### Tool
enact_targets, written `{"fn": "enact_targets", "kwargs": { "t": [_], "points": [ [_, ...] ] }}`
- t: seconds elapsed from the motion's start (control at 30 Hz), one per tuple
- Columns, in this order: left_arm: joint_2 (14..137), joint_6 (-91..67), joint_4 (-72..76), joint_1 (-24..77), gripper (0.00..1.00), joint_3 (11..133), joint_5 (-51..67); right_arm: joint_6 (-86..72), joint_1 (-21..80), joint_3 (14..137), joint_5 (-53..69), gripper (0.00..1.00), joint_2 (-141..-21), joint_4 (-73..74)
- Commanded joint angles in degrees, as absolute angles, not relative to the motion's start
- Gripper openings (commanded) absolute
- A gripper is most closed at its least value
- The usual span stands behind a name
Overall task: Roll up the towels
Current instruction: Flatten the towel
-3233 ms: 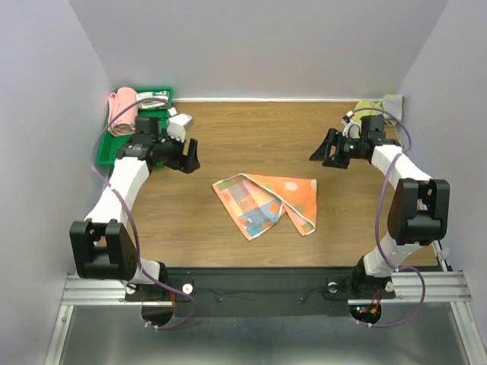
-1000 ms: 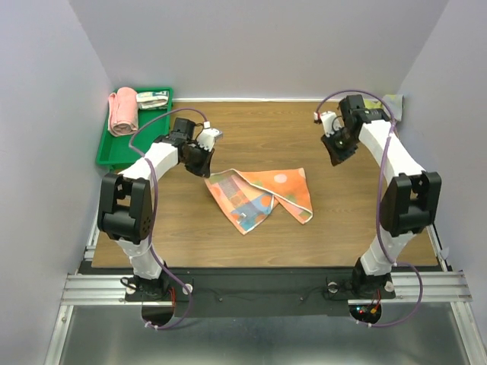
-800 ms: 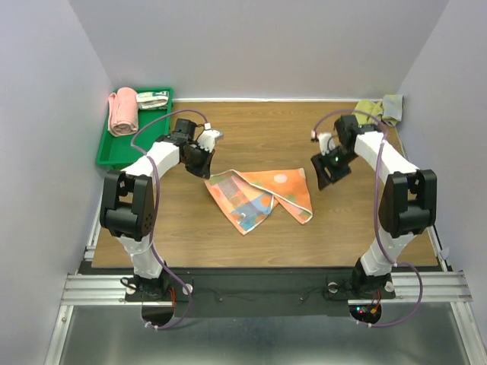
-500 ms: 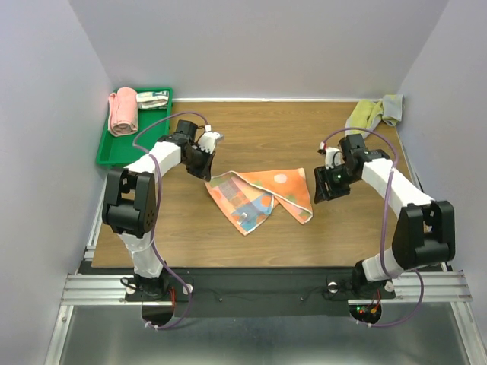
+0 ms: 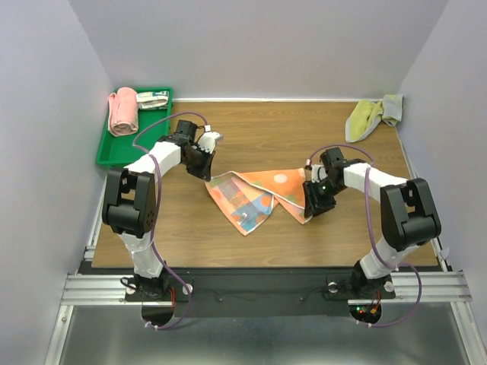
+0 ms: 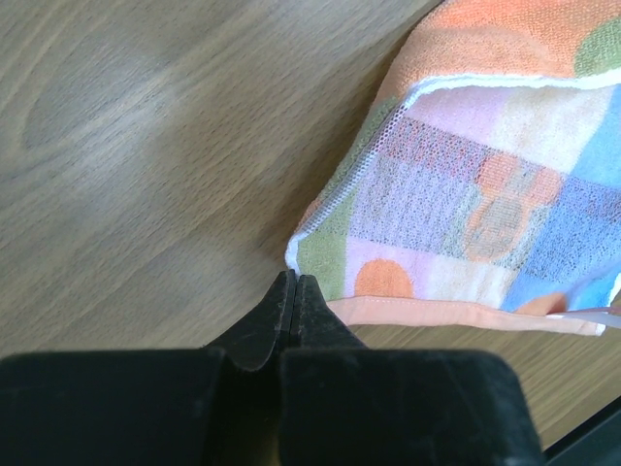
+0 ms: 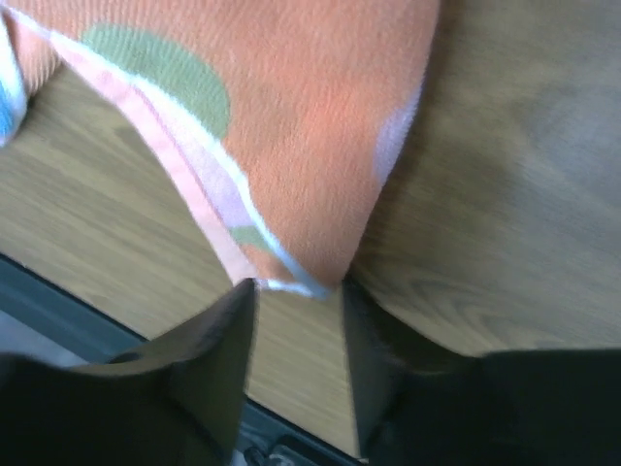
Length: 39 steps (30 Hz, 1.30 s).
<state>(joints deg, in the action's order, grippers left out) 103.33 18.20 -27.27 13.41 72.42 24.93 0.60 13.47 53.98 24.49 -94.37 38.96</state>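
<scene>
The orange towel (image 5: 266, 188) lies folded and flat mid-table, its checked underside (image 6: 466, 184) turned up at the left. My left gripper (image 5: 205, 164) is shut, and its tips (image 6: 291, 283) pinch the towel's left corner. My right gripper (image 5: 311, 205) is open and low over the table. Its fingers (image 7: 231, 325) straddle the towel's near right corner (image 7: 303, 282). The yellow-green towel (image 5: 370, 115), with its grey part, lies crumpled in the back right corner, away from both grippers.
A green tray (image 5: 106, 149) at the back left holds a pink towel roll (image 5: 122, 111) and a small packet. Pale grey walls close in the table on three sides. The table's dark front edge (image 7: 58, 311) runs close behind my right fingers.
My right arm has swung from the back right down to the orange towel's near right corner, and its jaws have narrowed. The left arm has come down to the orange towel's left corner.
</scene>
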Motion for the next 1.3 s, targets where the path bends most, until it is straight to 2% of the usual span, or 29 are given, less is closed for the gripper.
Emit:
{"fn": "enact_targets", "kwargs": {
  "t": [0.0,0.1,0.13,0.3,0.53,0.7,0.87,1.07,1.27],
  "points": [
    [102.57,17.14,-26.63,13.54,0.0,73.39,25.92,-2.28,14.33,56.33,21.01,0.35,-97.99,33.75],
    [102.83,16.88,-26.46,13.54,0.0,73.83,25.58,-3.16,14.33,58.79,19.87,0.12,-99.93,33.84],
    [102.75,16.87,-26.37,13.45,0.0,73.92,25.49,-3.16,14.41,59.23,19.34,0.01,-99.84,33.92],
    [101.08,17.4,-26.89,12.75,0.0,76.81,24.44,2.89,13.11,62.39,11.26,0.0,-93.09,36.12],
    [97.39,20.04,-31.46,11.95,0.0,87.97,21.36,20.0,9.76,77.41,0.89,0.01,-85.61,40.25],
    [93.79,23.2,-34.89,11.95,0.0,92.11,19.07,29.43,9.76,82.88,-5.27,0.01,-82.62,41.74],
    [84.39,28.99,-39.55,12.04,0.0,89.75,19.69,38.75,9.75,84.9,-4.83,0.01,-75.78,49.46],
    [67.89,33.21,-40.69,12.13,0.0,80.08,21.44,46.65,9.76,82.09,-3.26,0.01,-64.36,55.88],
    [59.51,36.47,-45.0,12.13,0.0,76.38,22.94,52.46,9.75,82.09,-1.05,0.01,-60.91,61.96]
  ]
}}
